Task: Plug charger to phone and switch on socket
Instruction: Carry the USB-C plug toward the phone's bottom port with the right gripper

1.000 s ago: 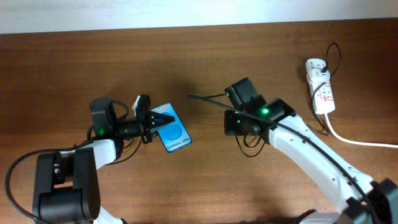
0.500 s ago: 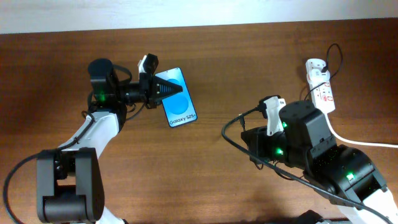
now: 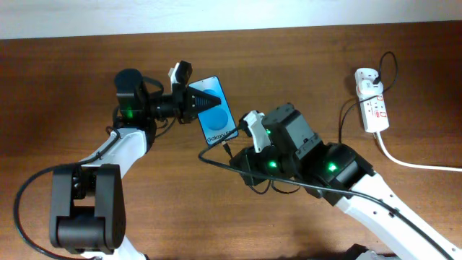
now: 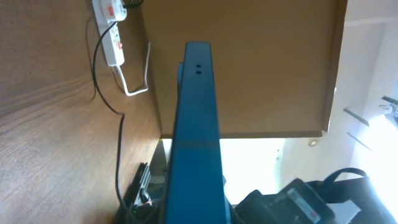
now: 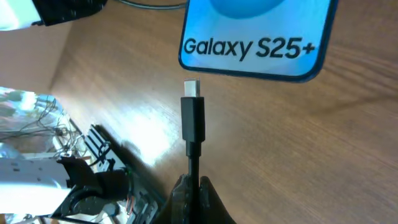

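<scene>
**Connector tip lined up just short of the phone**

The left gripper (image 3: 193, 103) is clamped on the phone (image 3: 216, 110), its dark fingers gripping the phone's left end, left of the middle of the table (image 3: 72, 72). The right gripper (image 5: 191, 190) is pinched tight on the charger (image 5: 193, 118), on the cable just behind the connector. The tip points at the phone's end edge across a small gap, not touching.

The phone's screen faces up, bright blue, and reads "Galaxy S25+". The socket (image 3: 372, 101) lies at the far right, well apart from both.

In the left wrist view the phone's thin edge fills the middle and hides the fingers. The phone's port and the switch position are too small to make out.
</scene>
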{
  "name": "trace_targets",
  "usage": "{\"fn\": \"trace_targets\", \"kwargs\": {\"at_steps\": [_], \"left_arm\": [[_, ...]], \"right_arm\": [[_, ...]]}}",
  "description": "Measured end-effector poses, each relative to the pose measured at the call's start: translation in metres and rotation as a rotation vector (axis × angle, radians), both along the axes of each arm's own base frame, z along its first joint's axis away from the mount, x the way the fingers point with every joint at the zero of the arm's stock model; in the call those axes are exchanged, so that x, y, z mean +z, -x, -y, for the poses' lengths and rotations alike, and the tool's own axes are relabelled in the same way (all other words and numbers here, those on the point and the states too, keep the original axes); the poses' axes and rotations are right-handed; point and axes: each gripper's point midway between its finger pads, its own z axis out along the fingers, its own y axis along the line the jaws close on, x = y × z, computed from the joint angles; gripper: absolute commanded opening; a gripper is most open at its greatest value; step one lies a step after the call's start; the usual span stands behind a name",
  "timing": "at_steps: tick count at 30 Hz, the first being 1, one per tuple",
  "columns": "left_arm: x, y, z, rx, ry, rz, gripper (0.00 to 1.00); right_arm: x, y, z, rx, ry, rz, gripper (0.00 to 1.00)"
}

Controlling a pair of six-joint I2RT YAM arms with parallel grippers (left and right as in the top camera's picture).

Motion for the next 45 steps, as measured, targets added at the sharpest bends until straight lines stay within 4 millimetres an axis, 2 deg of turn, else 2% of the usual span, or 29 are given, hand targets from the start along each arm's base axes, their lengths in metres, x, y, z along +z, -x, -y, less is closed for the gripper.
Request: {"fn": "trace_targets", "kwargs": {"at_steps": [4, 12, 18, 45], "left_arm": [[0.01, -0.001, 0.0, 0.001, 0.01, 0.007, 0.0], [0.011, -0.001, 0.0, 0.001, 0.014, -0.091, 0.0], [0.014, -0.001, 0.0, -0.001, 0.017, -0.077, 0.0], [0.016, 0.0, -0.001, -0.004, 0.019, -0.054, 0.0]], "right_arm": [[-0.002, -0.002, -0.005, -0.005, -0.015, -0.017, 0.04], [-0.002, -0.003, -0.004, -0.1, -0.04, -0.106, 0.04], [-0.004, -0.007, -0.002, -0.188, -0.048, -0.157, 0.04], [0.002, -0.008, -0.007, -0.178, -0.085, -0.159, 0.04]]}}
